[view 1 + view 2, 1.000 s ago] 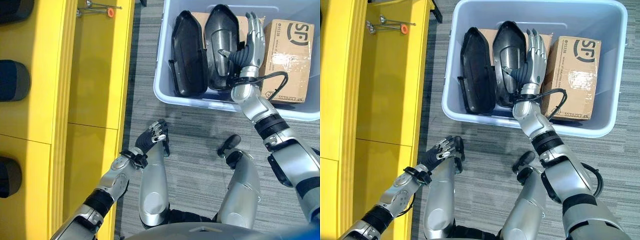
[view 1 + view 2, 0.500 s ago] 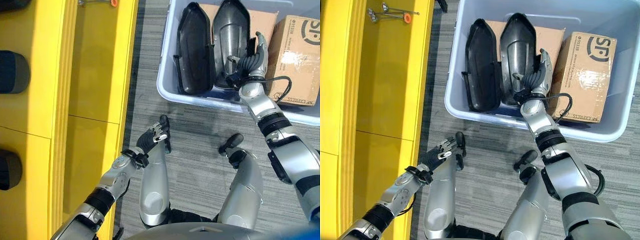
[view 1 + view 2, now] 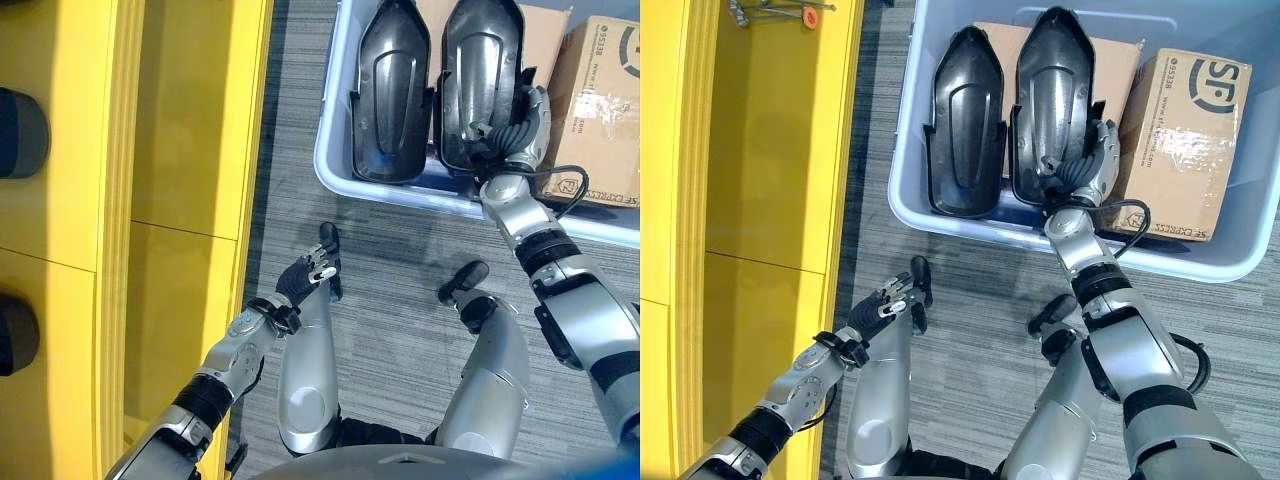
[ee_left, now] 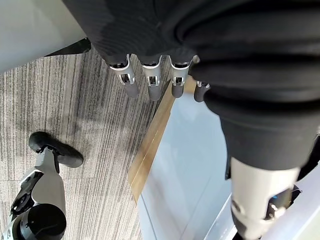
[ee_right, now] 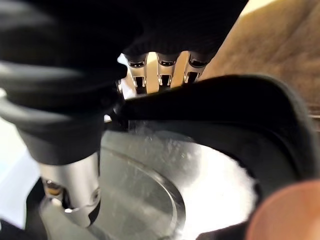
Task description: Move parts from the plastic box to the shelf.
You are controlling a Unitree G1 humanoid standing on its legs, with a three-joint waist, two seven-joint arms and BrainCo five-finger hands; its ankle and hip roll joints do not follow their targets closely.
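**Right hand open around the edge of a black part in the box, lift not yet begun**

At the far left stands the yellow shelf [image 3: 770, 150], its near level bare apart from a small metal tool with an orange tip [image 3: 775, 12] at the far end; dark rounded items [image 3: 20, 130] sit at the shelf's outer edge. Low in the head views, the left hand [image 3: 883, 303] hangs by the robot's side above the grey carpet [image 3: 970, 300]; its fingers are loosely extended and hold nothing, as the left wrist view confirms.

Further right is the plastic box [image 3: 910, 210], on the carpet and well apart from the shelf; inside it two black moulded parts stand side by side, the left part [image 3: 965, 125] untouched. The right part [image 3: 1055, 95] has the right hand open at its lower right edge, not yet gripping; in the right wrist view the fingers [image 5: 160, 70] reach behind the rim and the thumb [image 5: 75, 185] is over the inner face. Just beside it, at the right, sits a cardboard carton [image 3: 1180, 140].

The risks, as I judge them: the grip, once closed, would sit on one corner of a long shell, so it may pivot or slip when raised; it stands close to its neighbour and the carton, so a tilted lift could drag either; its lower end could catch the box wall.
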